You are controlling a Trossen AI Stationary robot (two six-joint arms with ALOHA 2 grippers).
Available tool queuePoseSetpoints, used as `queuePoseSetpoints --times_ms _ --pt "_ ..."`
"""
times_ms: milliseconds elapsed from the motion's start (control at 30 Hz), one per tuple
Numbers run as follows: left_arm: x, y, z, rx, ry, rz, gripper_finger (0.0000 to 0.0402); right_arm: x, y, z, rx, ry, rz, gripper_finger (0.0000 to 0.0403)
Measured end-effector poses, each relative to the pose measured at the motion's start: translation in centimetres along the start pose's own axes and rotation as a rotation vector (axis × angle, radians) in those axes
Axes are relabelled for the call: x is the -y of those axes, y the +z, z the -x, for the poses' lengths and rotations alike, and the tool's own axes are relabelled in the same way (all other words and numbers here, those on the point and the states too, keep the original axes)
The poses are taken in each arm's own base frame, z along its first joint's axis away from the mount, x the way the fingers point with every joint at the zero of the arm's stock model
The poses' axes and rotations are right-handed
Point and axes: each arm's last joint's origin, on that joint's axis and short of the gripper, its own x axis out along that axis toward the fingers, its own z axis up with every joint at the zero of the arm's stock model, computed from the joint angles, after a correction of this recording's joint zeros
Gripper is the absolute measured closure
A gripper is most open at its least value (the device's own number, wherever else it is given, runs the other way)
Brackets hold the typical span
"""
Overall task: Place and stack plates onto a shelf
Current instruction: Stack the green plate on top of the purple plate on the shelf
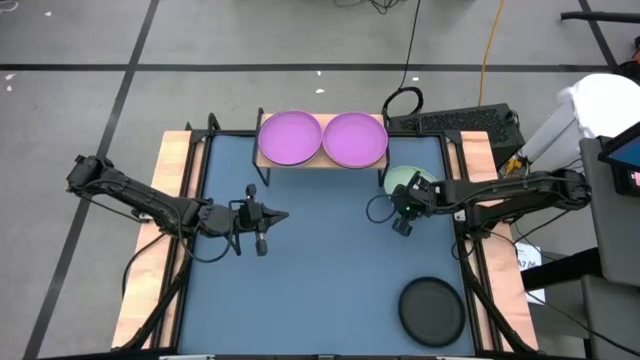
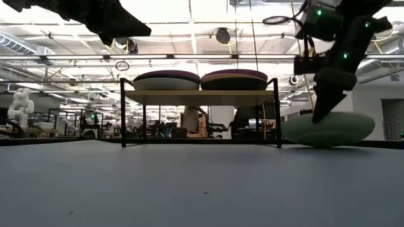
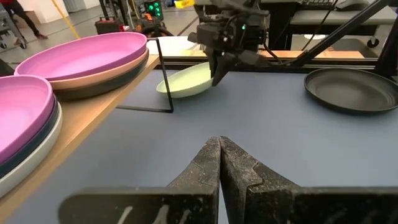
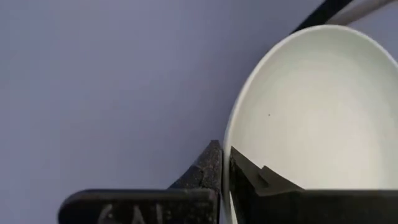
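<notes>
Right pincer (image 4: 222,163) clamped on mint plate (image 4: 311,106)

Two purple plates (image 1: 290,137) top the light-wood shelf (image 1: 322,161), a mint green plate (image 1: 399,179) sits at the right pincer (image 1: 406,206), and a charcoal plate (image 1: 432,311) lies on the blue-grey desk (image 1: 320,280).
</notes>
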Motion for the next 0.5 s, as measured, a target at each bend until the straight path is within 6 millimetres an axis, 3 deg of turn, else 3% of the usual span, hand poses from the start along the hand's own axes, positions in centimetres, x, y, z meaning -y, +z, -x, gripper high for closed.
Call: queuePoseSetpoints --times_ms 500 --pt "-0.2 0.1 0.0 0.008 0.051 0.002 0.0398 -3.5 1.6 4.4 0.043 0.150 0.080 0.0403"
